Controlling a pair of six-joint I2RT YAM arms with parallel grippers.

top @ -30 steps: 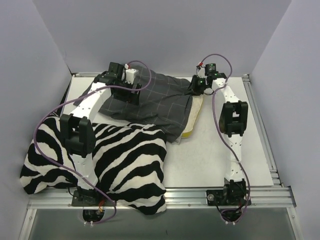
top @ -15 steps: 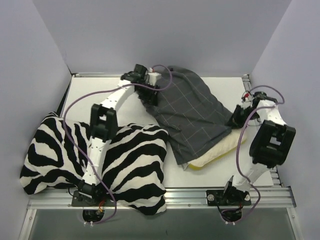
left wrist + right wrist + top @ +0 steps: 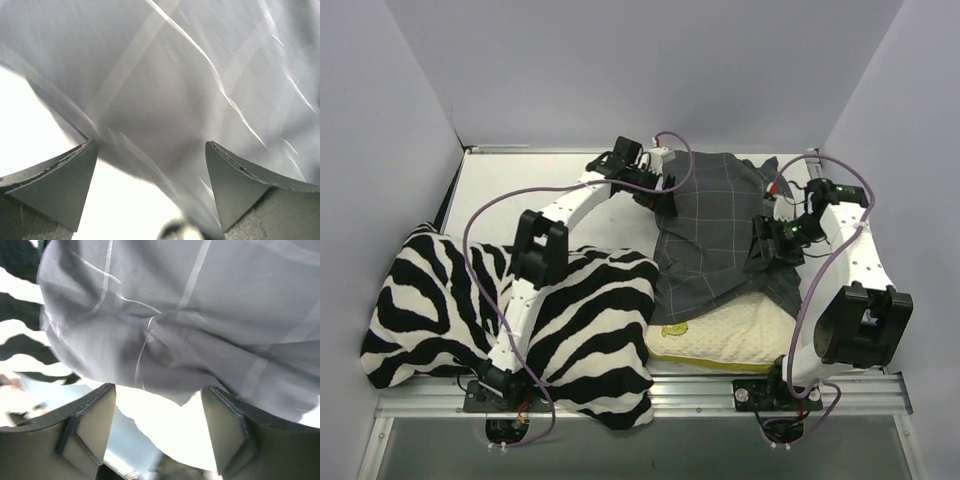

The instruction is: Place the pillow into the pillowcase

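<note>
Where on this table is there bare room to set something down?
The largest bare patch of table: far left, bordered by the left wall, the zebra cushion and the left arm. The middle and right are crowded with the pillowcase, the pillow and the right arm.

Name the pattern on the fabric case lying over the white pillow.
The dark grey fabric pillowcase carries a thin light windowpane check, clearest in the top external view.

Pillow (image 3: pixel 730 338) now square along the near edge, pillowcase (image 3: pixel 715 235) over its far half, right gripper (image 3: pixel 767 250) beside it.
</note>
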